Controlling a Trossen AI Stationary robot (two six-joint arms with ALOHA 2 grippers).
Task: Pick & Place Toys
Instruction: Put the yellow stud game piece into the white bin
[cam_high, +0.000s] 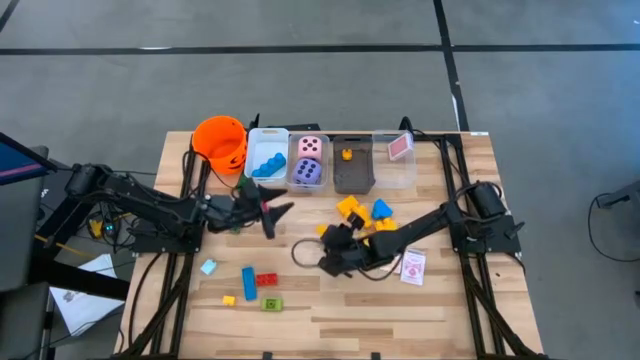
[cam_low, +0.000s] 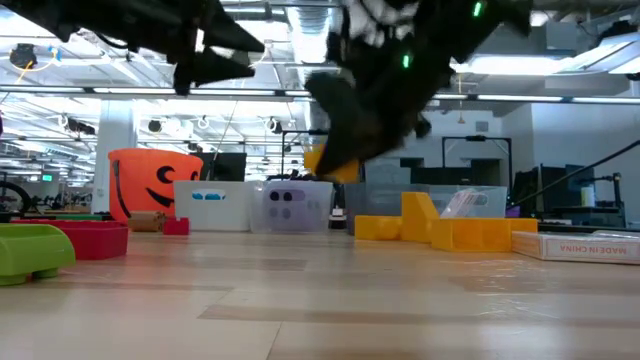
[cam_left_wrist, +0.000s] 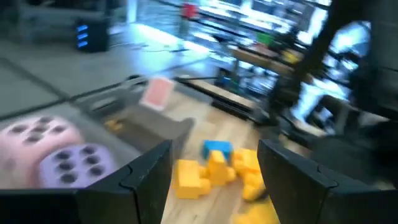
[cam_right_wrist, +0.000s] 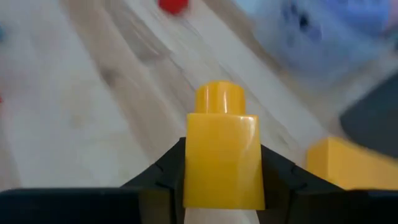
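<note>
1. Worktop (cam_high: 330, 310) of pale wood planks carried everything, with a row of containers along its far edge.
2. Orange bucket (cam_high: 220, 141), the largest container, stood at the left end of that row; what it held could not be told.
3. Clear bin (cam_high: 267, 150) just beside the bucket held blue blocks (cam_high: 267, 164).
4. The next clear bin (cam_high: 309, 180) held a pink die (cam_high: 311, 146) and a purple die (cam_high: 309, 172), one behind the other.
5. Grey bin (cam_high: 353, 176) came next, with one small yellow block (cam_high: 346, 154) inside.
6. The last clear bin (cam_high: 394, 176), at the right end, held a pink card (cam_high: 400, 148).
7. Left gripper (cam_high: 270, 210) hung above the worktop in front of the two left bins, its jaws parted with nothing between them.
8. Right gripper (cam_high: 335, 247) was near the middle of the worktop, its jaws shut on a yellow peg block (cam_right_wrist: 222, 152), lifted clear of the wood in the low view.
9. Loose yellow blocks (cam_high: 352, 208) and a blue piece (cam_high: 382, 209) lay in front of the grey bin, near the right arm.
10. A second pink-white card (cam_high: 413, 267) lay flat on the worktop beside the right arm.
11. Towards the near left lay a light blue block (cam_high: 208, 266), a blue block (cam_high: 248, 282), a red block (cam_high: 267, 279), a yellow one (cam_high: 228, 299) and a green one (cam_high: 272, 303), all apart from the bins.
</note>
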